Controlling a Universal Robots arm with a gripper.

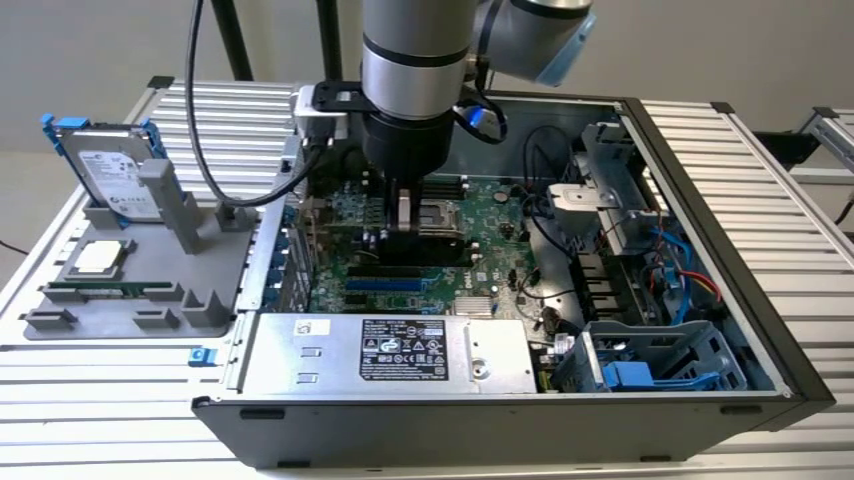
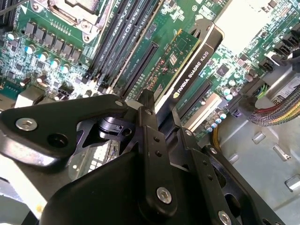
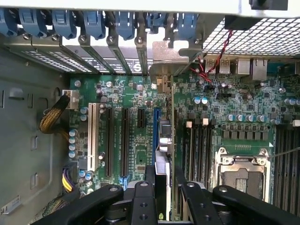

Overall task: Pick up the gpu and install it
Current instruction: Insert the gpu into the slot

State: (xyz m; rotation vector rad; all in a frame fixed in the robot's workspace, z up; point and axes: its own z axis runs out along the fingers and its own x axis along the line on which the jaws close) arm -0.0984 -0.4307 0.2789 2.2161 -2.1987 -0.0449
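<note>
The gpu (image 2: 186,58) stands on edge over the motherboard (image 2: 47,56), green board on one face and black shroud on the other. My gripper (image 2: 161,110) is shut on its upper edge, one black finger (image 2: 146,105) on each side. In the first wrist view the gpu (image 3: 162,136) runs along a blue slot (image 3: 156,129), its silver bracket (image 3: 165,56) at the case's rear slot openings, gripper (image 3: 164,173) clamped on it. In the exterior view the gripper (image 1: 424,232) reaches down into the open computer case (image 1: 694,210) with the gpu (image 1: 427,250) low over the board.
A silver power supply (image 1: 387,352) fills the case's near side and a drive cage (image 1: 661,362) its near right corner. Cables (image 1: 627,270) run along the right. Outside, on the exterior view's left, a grey holder (image 1: 134,290) carries a hard drive (image 1: 114,170).
</note>
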